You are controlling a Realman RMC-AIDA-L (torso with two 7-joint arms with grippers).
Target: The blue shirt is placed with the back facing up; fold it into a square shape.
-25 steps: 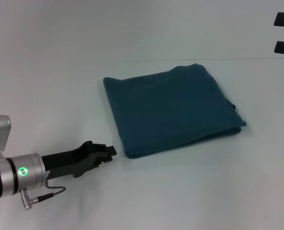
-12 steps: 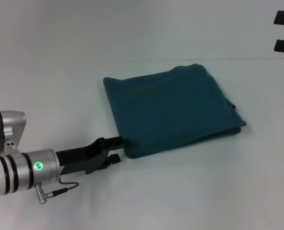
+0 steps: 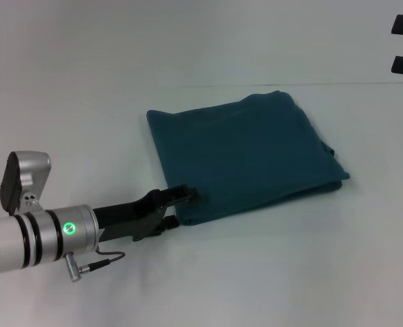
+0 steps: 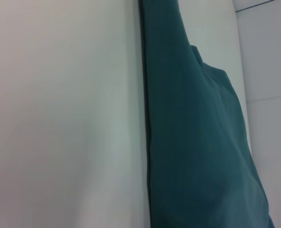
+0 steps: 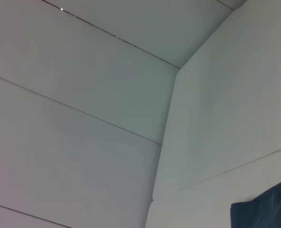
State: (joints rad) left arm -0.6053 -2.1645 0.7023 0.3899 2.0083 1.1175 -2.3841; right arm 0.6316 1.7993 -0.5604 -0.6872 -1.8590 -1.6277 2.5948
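Reaching: left gripper (image 3: pixel 181 204) low at the near-left corner of the shirt (image 3: pixel 246 157), its upper finger over the cloth edge, the lower below; jaws nearly wide open, grip unconfirmed.
Right gripper: open, fingers in view at the top right edge.
Shirt: mid-table, already a near-square stack, back up, a small bulge at its right edge.
Handling: likely light, soft, limp; layers may slide, so pinch all layers at a corner or fold edge.
Surface: plain pale table (image 3: pixel 86 102), smooth.
Room: pale panelled wall behind.
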